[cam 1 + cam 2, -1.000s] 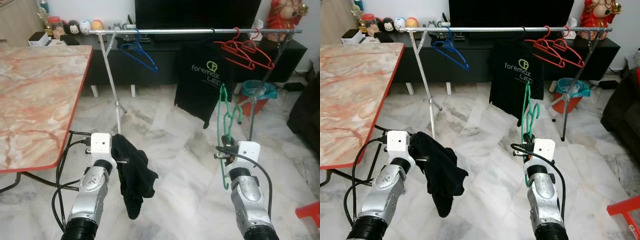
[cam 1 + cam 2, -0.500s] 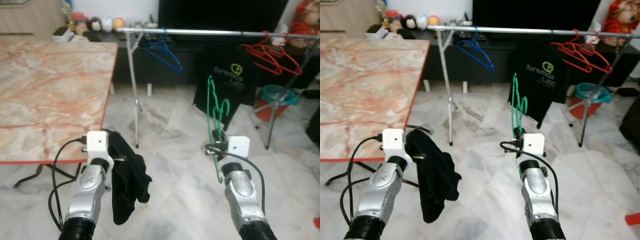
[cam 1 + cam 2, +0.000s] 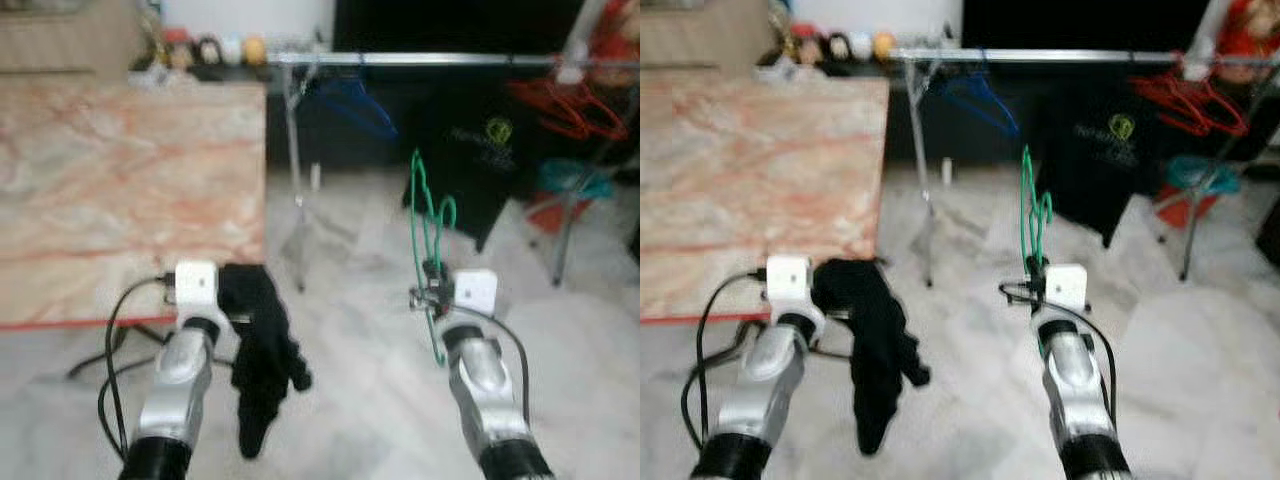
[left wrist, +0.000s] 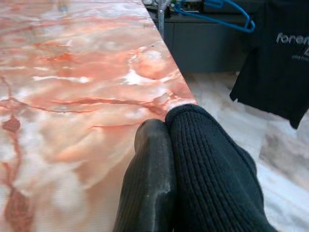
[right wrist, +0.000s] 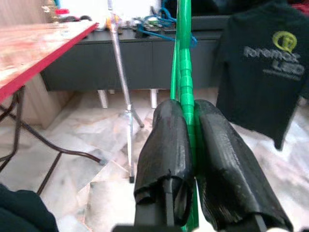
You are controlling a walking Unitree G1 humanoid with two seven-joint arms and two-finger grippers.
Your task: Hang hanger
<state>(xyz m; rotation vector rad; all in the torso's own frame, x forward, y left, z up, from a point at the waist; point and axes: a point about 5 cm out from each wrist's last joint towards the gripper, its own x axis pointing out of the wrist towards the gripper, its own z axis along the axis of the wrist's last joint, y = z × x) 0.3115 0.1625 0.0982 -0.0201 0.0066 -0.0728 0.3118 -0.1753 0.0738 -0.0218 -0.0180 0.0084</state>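
Right wrist view: right gripper [image 5: 189, 145] clamped on the green hanger [image 5: 184, 72], its wire pinched between the two black fingers and rising straight up out of them. In the left eye view the same hanger [image 3: 428, 215] stands upright above the right wrist, centre-right of the frame, hook at top, well short of the rail

Left wrist view: left gripper [image 4: 169, 164] closed on a black knitted garment [image 4: 212, 179]; one bare finger [image 4: 149, 179] shows pressed against the ribbed fabric. In the left eye view the garment [image 3: 262, 350] droops from the wrist, lower left-centre

Change over the last second: whole scene has slid rightward and gone soft with blur, so the head camera is swinging left, robot probably turning or stepping. Marble-topped table [image 3: 120, 190] with red edge now takes up far more of the left half; clothes rail [image 3: 430, 60] sits along the upper edge, blue hanger [image 3: 350, 100], black printed T-shirt [image 3: 475, 160] and red hangers [image 3: 565, 105] pushed toward the upper right. Both grips look unchanged relative to the arms; garment and hanger ride along

Reading: rail is drifting away from frame centre, table coming in. Judged guess: robot is heading to the table to dress the hanger with the garment before hanging, so the hanging step itself is not yet begun. Risk: garment hangs loose and could snag the table edge
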